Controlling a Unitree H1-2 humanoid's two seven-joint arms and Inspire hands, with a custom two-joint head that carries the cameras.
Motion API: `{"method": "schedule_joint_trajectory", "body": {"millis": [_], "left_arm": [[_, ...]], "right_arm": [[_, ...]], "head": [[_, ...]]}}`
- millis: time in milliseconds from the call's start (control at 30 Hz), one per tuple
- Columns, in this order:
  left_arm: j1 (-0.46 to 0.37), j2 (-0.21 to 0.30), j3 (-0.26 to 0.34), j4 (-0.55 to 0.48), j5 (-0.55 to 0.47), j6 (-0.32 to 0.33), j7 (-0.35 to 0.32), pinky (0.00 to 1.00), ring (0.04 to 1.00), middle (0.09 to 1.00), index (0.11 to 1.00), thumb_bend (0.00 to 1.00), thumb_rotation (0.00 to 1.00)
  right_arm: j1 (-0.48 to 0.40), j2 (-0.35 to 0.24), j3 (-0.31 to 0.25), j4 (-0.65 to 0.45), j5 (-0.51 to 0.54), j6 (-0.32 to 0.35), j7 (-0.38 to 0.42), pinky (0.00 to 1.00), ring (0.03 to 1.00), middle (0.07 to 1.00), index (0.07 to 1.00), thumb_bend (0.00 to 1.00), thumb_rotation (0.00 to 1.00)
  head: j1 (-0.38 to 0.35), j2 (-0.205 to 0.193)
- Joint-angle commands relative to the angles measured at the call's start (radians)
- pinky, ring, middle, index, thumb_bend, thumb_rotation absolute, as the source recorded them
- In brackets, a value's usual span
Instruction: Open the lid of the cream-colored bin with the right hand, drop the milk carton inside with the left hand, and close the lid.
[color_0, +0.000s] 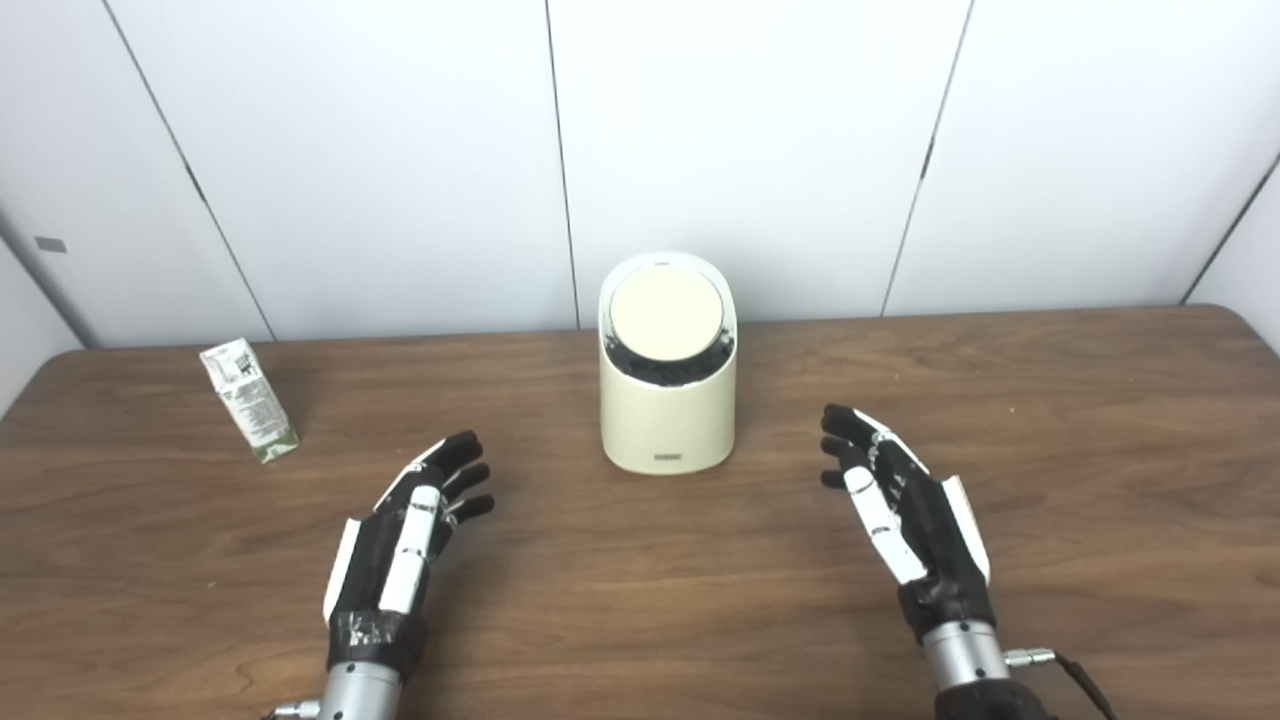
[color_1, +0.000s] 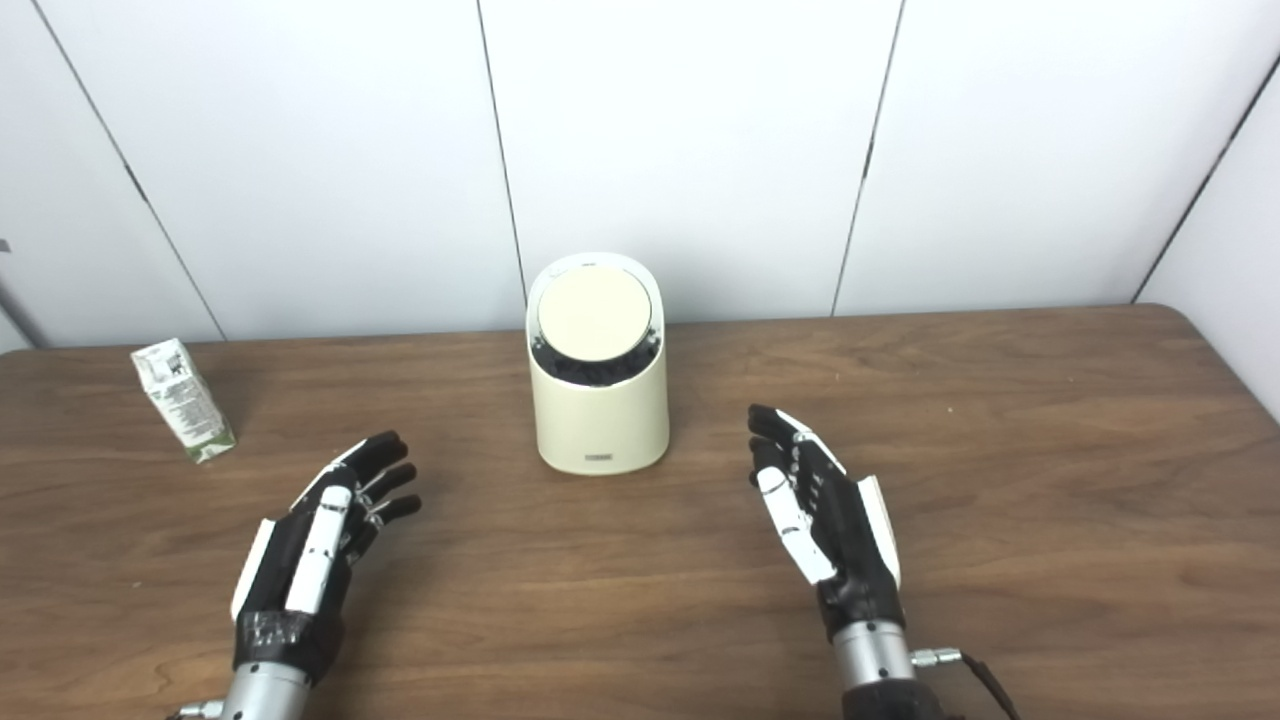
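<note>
Milk carton (color_0: 249, 399) stands beyond left hand's (color_0: 405, 540) fingers (color_0: 455, 455).

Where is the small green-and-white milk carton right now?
The small green-and-white milk carton stands upright on the wooden table at far left, apart from the cream-colored bin and beyond the open left hand.

Bright even light, soft shadows, slightly soft focus, mild edge distortion.

A lab-like test room: bare wooden table (color_0: 1050, 420) against plain white wall panels (color_0: 740, 150).
</note>
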Motion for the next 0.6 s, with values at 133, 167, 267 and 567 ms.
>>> {"method": "schedule_joint_trajectory", "body": {"millis": [133, 167, 267, 567], "left_arm": [[-0.029, 0.004, -0.001, -0.029, -0.008, -0.014, -0.007, 0.76, 0.829, 0.844, 0.834, 0.22, 0.74], [-0.028, 0.004, -0.001, -0.03, -0.009, -0.013, -0.007, 0.76, 0.829, 0.844, 0.833, 0.22, 0.74], [-0.029, 0.004, -0.001, -0.031, -0.01, -0.014, -0.007, 0.76, 0.829, 0.843, 0.832, 0.22, 0.74], [-0.028, 0.003, 0.002, -0.031, -0.014, -0.023, -0.007, 0.76, 0.829, 0.841, 0.829, 0.23, 0.74]], "right_arm": [[-0.028, 0.001, 0.003, -0.032, -0.021, -0.023, -0.006, 0.69, 0.805, 0.818, 0.803, 0.11, 0.69], [-0.027, 0.003, 0.002, -0.036, -0.019, -0.016, -0.004, 0.7, 0.806, 0.818, 0.803, 0.11, 0.69], [-0.028, 0.003, 0.002, -0.037, -0.019, -0.017, -0.002, 0.7, 0.81, 0.821, 0.806, 0.11, 0.69], [-0.027, 0.002, 0.002, -0.029, -0.008, -0.039, 0.001, 0.7, 0.815, 0.826, 0.808, 0.1, 0.73]], "head": [[0.0, 0.001], [0.001, 0.002], [0.001, 0.002], [0.0, 0.002]]}}
